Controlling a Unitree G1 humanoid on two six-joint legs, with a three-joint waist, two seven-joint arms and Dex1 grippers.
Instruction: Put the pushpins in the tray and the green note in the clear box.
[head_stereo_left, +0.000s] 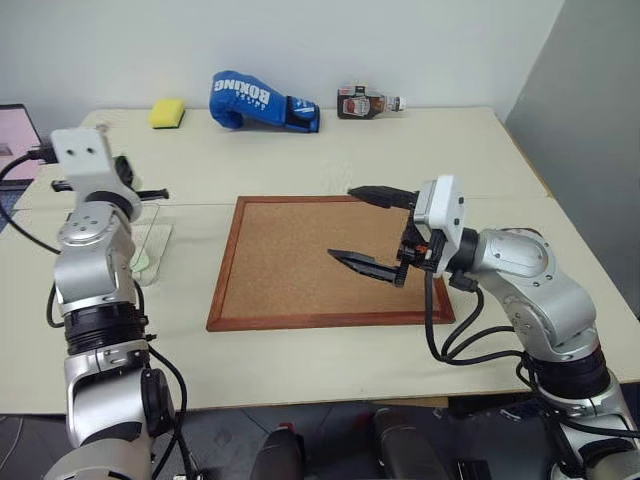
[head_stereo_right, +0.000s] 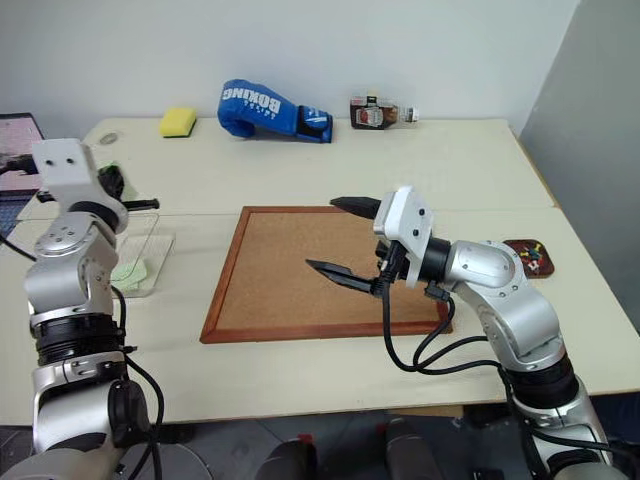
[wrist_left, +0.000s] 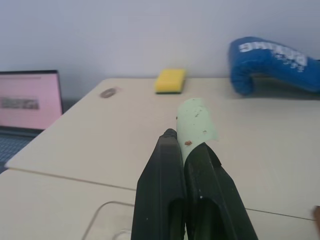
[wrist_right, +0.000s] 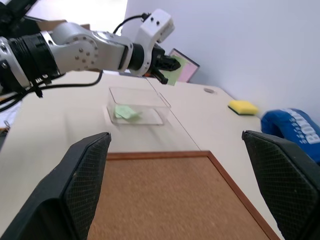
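Left wrist view: the left end effector (wrist_left: 182, 145) is clamped shut on a green note (wrist_left: 196, 126), held in the air above the worktop (head_stereo_left: 300, 160).

Another green note (wrist_right: 126, 112) lies inside the clear box (wrist_right: 137, 104), near the left edge of the cork board (head_stereo_left: 300, 260). Over that board hangs the right end effector (head_stereo_left: 368, 228), its fingers spread wide and holding nothing. At the board's right side sits the tray (head_stereo_right: 530, 256), with coloured pushpins (head_stereo_right: 534, 255) in it.

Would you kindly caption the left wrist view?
Left gripper shut on a green note, above the table.
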